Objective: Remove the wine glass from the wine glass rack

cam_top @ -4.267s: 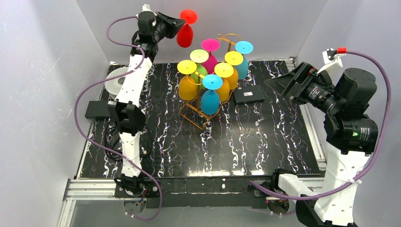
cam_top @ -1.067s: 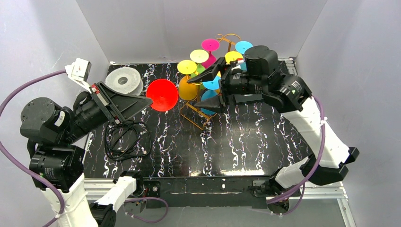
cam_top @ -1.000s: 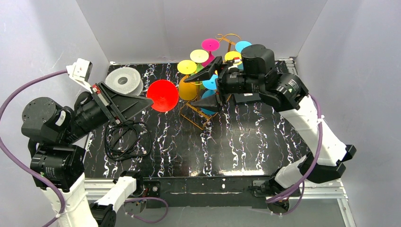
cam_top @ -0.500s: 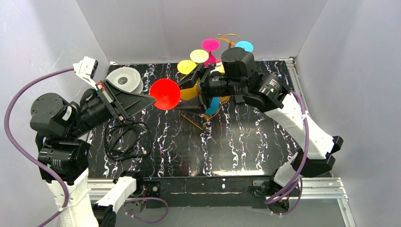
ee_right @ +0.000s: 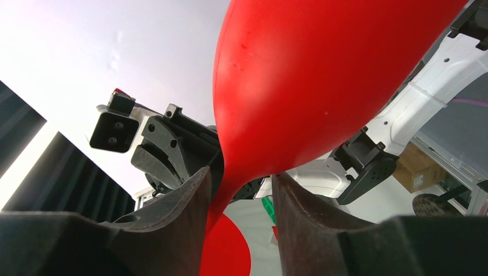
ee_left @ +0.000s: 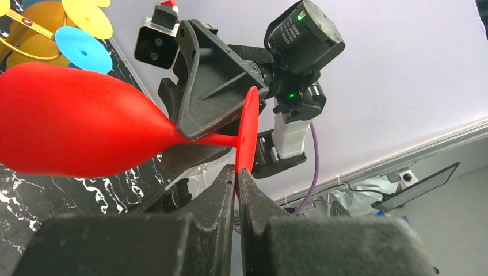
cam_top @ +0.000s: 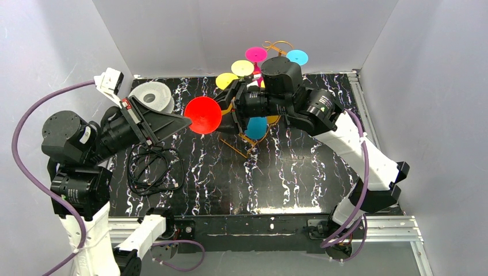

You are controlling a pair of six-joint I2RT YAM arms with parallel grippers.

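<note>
A red wine glass (cam_top: 202,115) hangs upside down in the air left of the wine glass rack (cam_top: 277,45), clear of it. My left gripper (cam_top: 187,119) is shut on the rim of its foot (ee_left: 248,129), with the bowl (ee_left: 69,123) pointing down. My right gripper (cam_top: 233,113) straddles the stem just above the bowl (ee_right: 322,80). Its jaws are partly narrowed. The stem lies near one finger (ee_right: 184,201), with a gap to the other. Several coloured glasses still hang on the rack, among them a blue one (cam_top: 256,126).
A white tape roll (cam_top: 151,96) and a coiled black cable (cam_top: 151,169) lie on the black marbled table (cam_top: 299,172) at the left. Grey walls close in the back and both sides. The rack's wire base (cam_top: 241,147) stands just below my right gripper.
My right arm has swung left from the rack to the red glass, and its jaws are now round the stem. My left arm has shifted the glass slightly right.
</note>
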